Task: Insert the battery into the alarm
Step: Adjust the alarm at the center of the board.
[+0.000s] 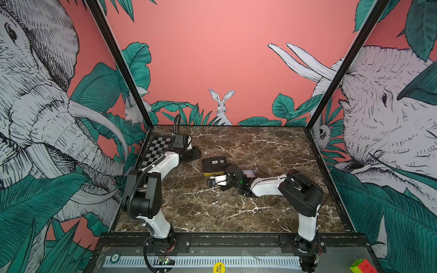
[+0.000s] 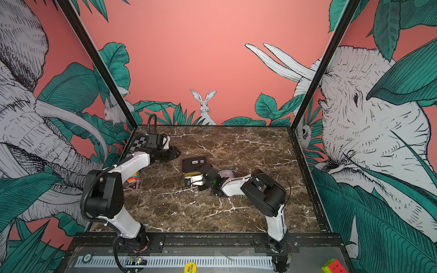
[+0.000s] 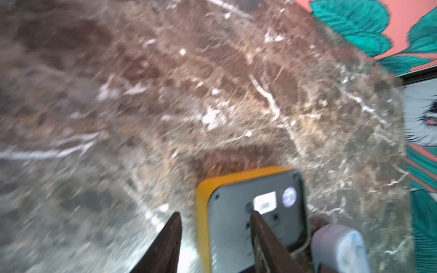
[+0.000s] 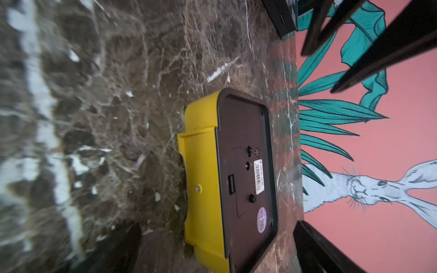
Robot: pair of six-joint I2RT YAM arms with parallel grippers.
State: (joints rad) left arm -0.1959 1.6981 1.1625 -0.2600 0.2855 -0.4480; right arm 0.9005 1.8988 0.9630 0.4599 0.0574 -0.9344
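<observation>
The alarm [image 4: 246, 165], likely light, rigid and slick, lies between the right gripper's [image 4: 216, 227] spread jaws; the left gripper [image 3: 215, 215] gapes empty; clamp its yellow sides.

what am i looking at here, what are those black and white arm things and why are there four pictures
They are two robot arms bolted to the front of a marble-look table, each ending in a two-fingered gripper. The two wide pictures come from one camera pair above the front edge. The two close pictures come from cameras on the arms' wrists. A yellow alarm lies face down in the middle, dark back up. A small pale container sits beside it, and a checkerboard lies at the back left. The left gripper and the right gripper are both open and hold nothing. No battery shows anywhere.
</observation>
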